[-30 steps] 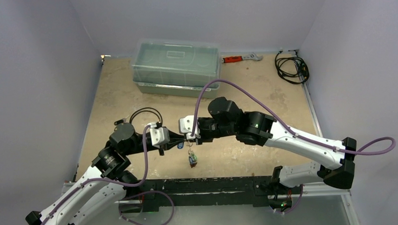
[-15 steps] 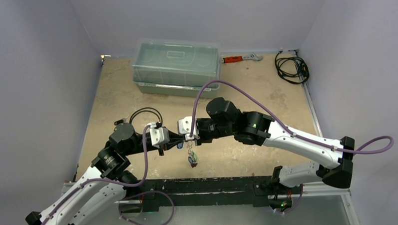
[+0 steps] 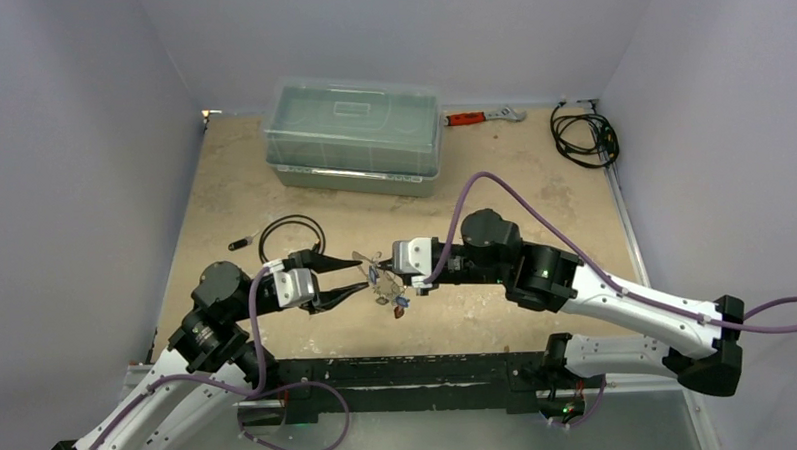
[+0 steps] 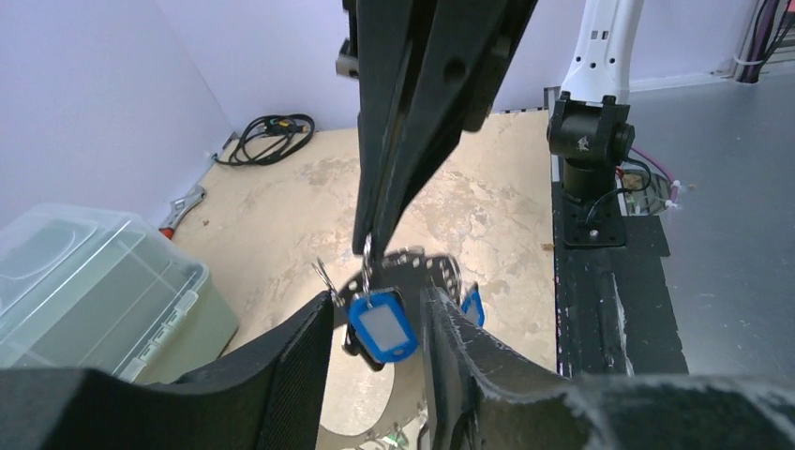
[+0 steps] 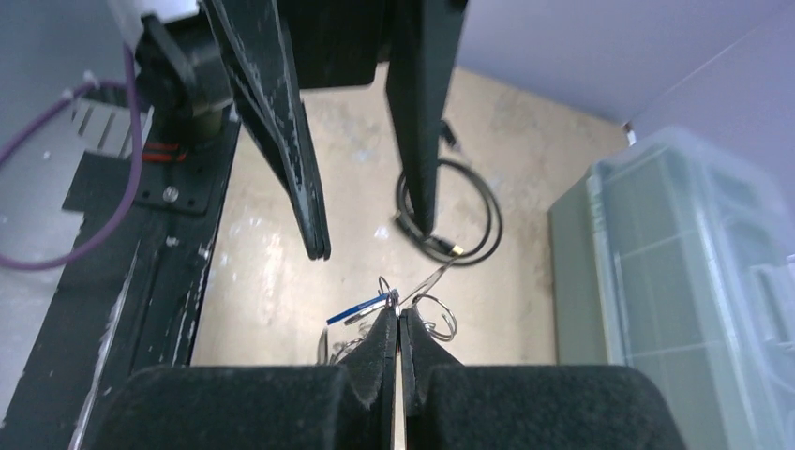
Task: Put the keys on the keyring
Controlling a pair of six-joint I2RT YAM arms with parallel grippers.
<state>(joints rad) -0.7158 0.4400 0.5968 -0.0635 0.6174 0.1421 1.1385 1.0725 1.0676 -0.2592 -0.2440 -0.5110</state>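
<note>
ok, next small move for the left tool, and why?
Probably close the left tool where it is. Its jaws stand open around the blue-tagged key, gripping nothing, while the shut right tool alone holds the keyring it seems to hang from.

Worn tan tabletop with a few loose things spread over it

The table [image 3: 534,200] has a scuffed, blotchy beige top, paler in patches towards the right. At its far edge stands a clear plastic box [image 3: 353,135] with the lid on (the base looks greenish). Just right of the box, also along the far edge, lies an orange-handled wrench [image 3: 483,115]. A bundle of black cable [image 3: 581,134] sits in the far right corner. Nearer the front, left of the middle, a thin black cable loop [image 3: 290,219] lies flat, with a small dark plug [image 3: 240,243] just to its left.
</note>
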